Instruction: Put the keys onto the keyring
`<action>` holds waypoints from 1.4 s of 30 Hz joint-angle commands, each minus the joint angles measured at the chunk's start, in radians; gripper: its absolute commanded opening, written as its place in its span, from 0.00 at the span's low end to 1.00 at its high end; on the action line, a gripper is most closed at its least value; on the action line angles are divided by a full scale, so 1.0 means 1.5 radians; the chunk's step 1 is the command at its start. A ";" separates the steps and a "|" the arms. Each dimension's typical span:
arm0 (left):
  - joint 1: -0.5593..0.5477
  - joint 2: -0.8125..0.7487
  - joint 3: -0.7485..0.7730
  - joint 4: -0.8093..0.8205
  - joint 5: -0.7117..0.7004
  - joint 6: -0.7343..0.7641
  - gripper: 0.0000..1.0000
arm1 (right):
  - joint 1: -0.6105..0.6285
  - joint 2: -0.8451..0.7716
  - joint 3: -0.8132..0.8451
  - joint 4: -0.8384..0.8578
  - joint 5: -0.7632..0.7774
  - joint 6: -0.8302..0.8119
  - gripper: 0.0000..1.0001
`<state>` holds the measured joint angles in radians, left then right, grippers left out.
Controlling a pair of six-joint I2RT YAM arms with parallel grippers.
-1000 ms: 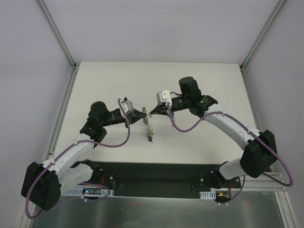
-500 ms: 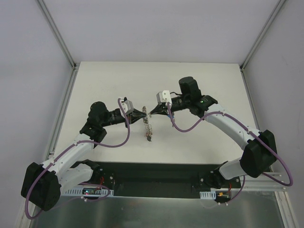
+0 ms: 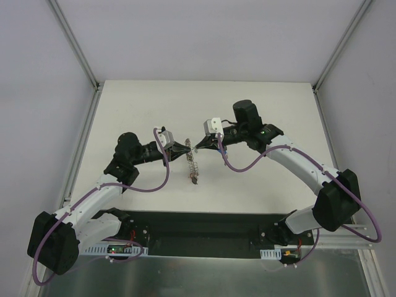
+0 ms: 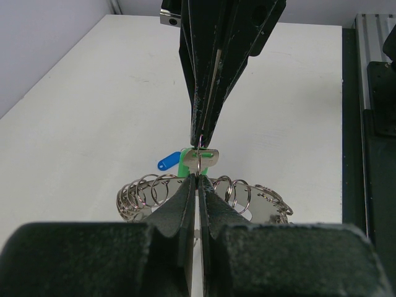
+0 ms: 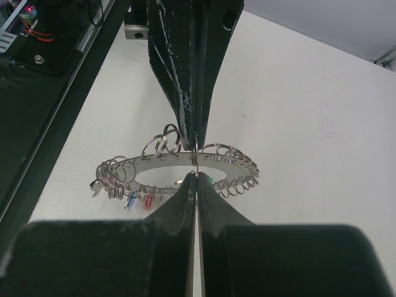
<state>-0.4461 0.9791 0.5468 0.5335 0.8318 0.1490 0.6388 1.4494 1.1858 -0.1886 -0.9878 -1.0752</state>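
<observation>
Centre frame: left end effector [image 3: 187, 148] and right end effector [image 3: 197, 147] meet tip to tip, both clamped on a small ring [image 5: 195, 154]. The keyring [image 5: 216, 162] dangles beneath, with the green-tagged key [image 4: 184, 167] and blue-tagged key [image 4: 167, 163] close by.

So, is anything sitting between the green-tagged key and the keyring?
Nothing visible does. The green-tagged key sits right at the rim of the keyring, where the shut tips of the left hand and right hand meet; only its own small loops crowd it.

Top view looks down from behind the arms [image 3: 99, 195]; 2 close wrist views face each other across the keyring [image 5: 148, 164].
</observation>
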 commanded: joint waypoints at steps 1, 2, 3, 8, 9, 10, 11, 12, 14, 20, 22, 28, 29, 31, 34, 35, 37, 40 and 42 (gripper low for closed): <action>-0.004 -0.019 0.008 0.040 0.003 0.013 0.00 | 0.000 0.002 0.031 0.004 -0.026 -0.009 0.01; -0.004 -0.020 0.008 0.039 0.004 0.014 0.00 | 0.000 0.001 0.031 0.004 -0.024 -0.009 0.01; -0.004 -0.020 0.008 0.039 0.004 0.014 0.00 | 0.000 0.001 0.031 0.004 -0.021 -0.009 0.01; -0.004 -0.019 0.009 0.037 0.003 0.016 0.00 | -0.001 0.000 0.032 0.004 -0.022 -0.008 0.01; -0.004 -0.019 0.009 0.037 0.003 0.016 0.00 | -0.001 0.000 0.032 0.004 -0.024 -0.008 0.01; -0.004 -0.019 0.009 0.036 0.003 0.016 0.00 | -0.002 0.001 0.032 0.004 -0.025 -0.007 0.01; -0.005 -0.019 0.009 0.035 0.002 0.016 0.00 | -0.002 0.000 0.032 0.004 -0.026 -0.008 0.01; -0.005 -0.018 0.009 0.036 0.003 0.017 0.00 | -0.001 0.000 0.031 0.004 -0.027 -0.009 0.01; -0.004 -0.017 0.010 0.036 0.004 0.015 0.00 | -0.002 0.001 0.031 0.004 -0.031 -0.009 0.01; -0.004 -0.013 0.012 0.036 0.015 0.014 0.00 | -0.003 0.004 0.032 0.005 -0.038 -0.007 0.01; -0.004 -0.012 0.013 0.036 0.017 0.013 0.00 | -0.002 0.004 0.033 0.004 -0.038 -0.007 0.01; -0.004 -0.009 0.013 0.038 0.020 0.010 0.00 | -0.002 0.005 0.033 0.004 -0.043 -0.007 0.01; -0.004 -0.009 0.013 0.038 0.021 0.009 0.00 | -0.001 0.006 0.033 0.004 -0.041 -0.007 0.01; -0.004 -0.009 0.013 0.040 0.021 0.008 0.00 | 0.001 0.005 0.033 0.004 -0.043 -0.007 0.01; -0.004 -0.008 0.013 0.042 0.023 0.006 0.00 | 0.002 0.006 0.032 0.004 -0.043 -0.007 0.01; -0.004 -0.006 0.013 0.042 0.024 0.006 0.00 | 0.002 0.006 0.032 0.004 -0.043 -0.008 0.01; -0.004 -0.005 0.013 0.042 0.025 0.005 0.00 | 0.003 0.006 0.032 0.004 -0.043 -0.008 0.01; -0.004 -0.004 0.014 0.044 0.027 0.003 0.00 | 0.005 0.006 0.032 0.004 -0.043 -0.008 0.02; -0.004 -0.003 0.015 0.044 0.028 0.002 0.00 | 0.006 0.006 0.031 0.003 -0.042 -0.009 0.01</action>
<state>-0.4461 0.9794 0.5468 0.5331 0.8337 0.1493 0.6392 1.4548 1.1904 -0.1902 -0.9897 -1.0748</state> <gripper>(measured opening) 0.006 0.018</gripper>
